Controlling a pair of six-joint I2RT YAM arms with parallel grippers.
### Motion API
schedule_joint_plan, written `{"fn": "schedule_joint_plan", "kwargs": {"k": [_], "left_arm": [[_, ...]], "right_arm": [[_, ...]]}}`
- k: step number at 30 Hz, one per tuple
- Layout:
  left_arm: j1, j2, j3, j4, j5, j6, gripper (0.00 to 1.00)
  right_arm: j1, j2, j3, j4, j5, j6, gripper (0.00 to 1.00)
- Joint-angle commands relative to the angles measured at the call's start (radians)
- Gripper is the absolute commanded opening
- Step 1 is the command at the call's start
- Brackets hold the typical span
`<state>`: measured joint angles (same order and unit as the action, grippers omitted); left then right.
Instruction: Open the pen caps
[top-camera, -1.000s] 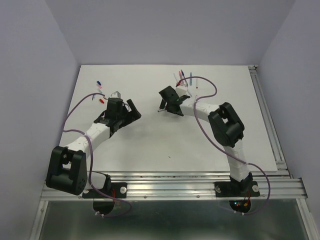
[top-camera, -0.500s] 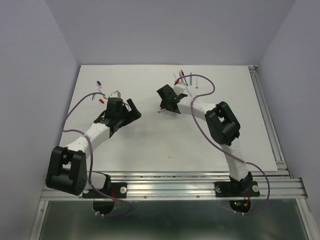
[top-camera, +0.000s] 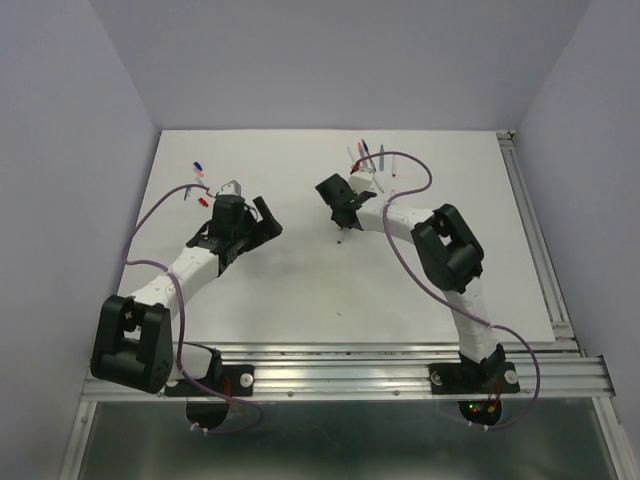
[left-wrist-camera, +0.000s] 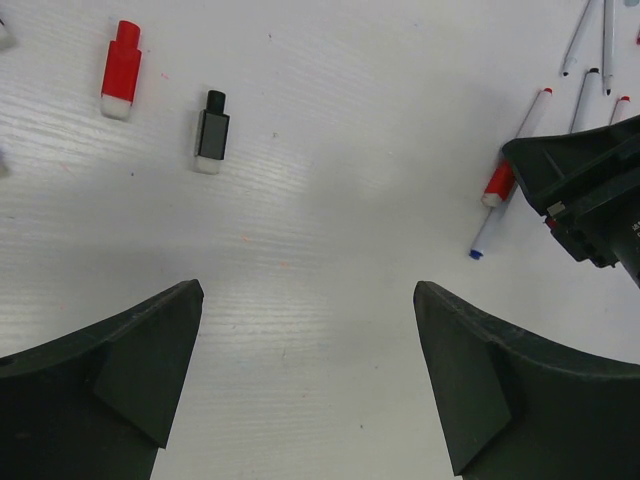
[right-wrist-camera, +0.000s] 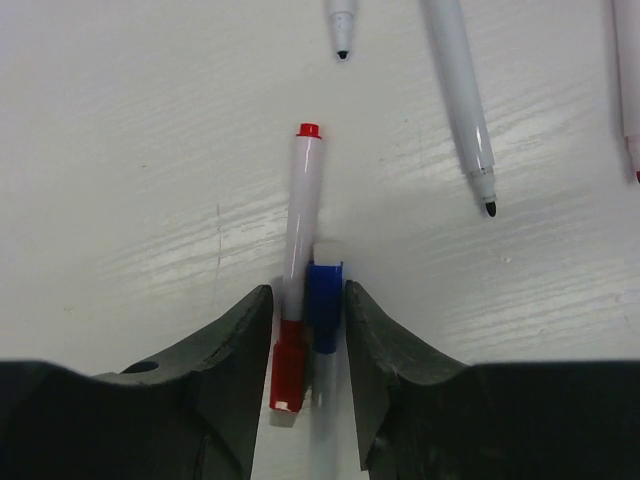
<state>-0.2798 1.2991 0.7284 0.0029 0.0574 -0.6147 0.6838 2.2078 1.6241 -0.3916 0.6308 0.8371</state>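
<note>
While my left fingers (left-wrist-camera: 305, 292) stay spread to their widest, with nothing between them, my right fingers (right-wrist-camera: 307, 292) have drawn in over the last second from nearly full spread to a narrow gap. My right arm has also shifted slightly over the same spot.

Two pens (right-wrist-camera: 302, 200) lie side by side in that gap, flat on the tabletop (right-wrist-camera: 120, 150). One carries a blue cap (right-wrist-camera: 323, 305), level with my fingertips. The other carries a red cap (right-wrist-camera: 287, 375), further back toward my wrist. Each finger sits against, or just short of, the outer side of one pen. I cannot tell whether pressure is applied yet.

Consequence for the task: the closing takes in two pens, not one, and on the blue side it lands on the cap itself. I judge that a squeeze here may pinch both together or roll one aside.

Progress check: a loose red cap (left-wrist-camera: 122, 68) and a loose black cap (left-wrist-camera: 211, 130) lie ahead of my left fingers, well apart from any pen. Bare-tipped pens (right-wrist-camera: 460, 100) lie beyond my right fingers. The blue and red caps are still fitted.
</note>
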Motion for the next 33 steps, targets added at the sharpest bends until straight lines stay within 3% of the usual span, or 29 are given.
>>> {"fn": "schedule_joint_plan", "kwargs": {"k": [1, 10, 14, 17, 22, 33], "left_arm": [[-0.001, -0.037, -0.001, 0.014, 0.005, 0.021, 0.99], [-0.001, -0.035, -0.003, 0.012, 0.01, 0.023, 0.99], [-0.002, -0.032, -0.003, 0.014, 0.013, 0.021, 0.99], [-0.001, -0.029, -0.003, 0.014, 0.013, 0.021, 0.99], [-0.001, -0.031, -0.001, 0.014, 0.018, 0.023, 0.99], [-0.002, -0.049, -0.003, 0.012, 0.019, 0.021, 0.99]], "right_arm": [[0.011, -0.031, -0.076, -0.055, -0.002, -0.033, 0.4], [0.011, -0.069, -0.138, -0.02, -0.032, -0.067, 0.4], [0.011, -0.089, -0.176, 0.006, -0.068, -0.104, 0.53], [0.013, -0.111, -0.223, 0.022, -0.095, -0.113, 0.55], [0.025, -0.193, -0.334, 0.108, -0.158, -0.173, 0.51], [0.063, -0.227, -0.395, 0.092, -0.164, -0.257, 0.47]]}}
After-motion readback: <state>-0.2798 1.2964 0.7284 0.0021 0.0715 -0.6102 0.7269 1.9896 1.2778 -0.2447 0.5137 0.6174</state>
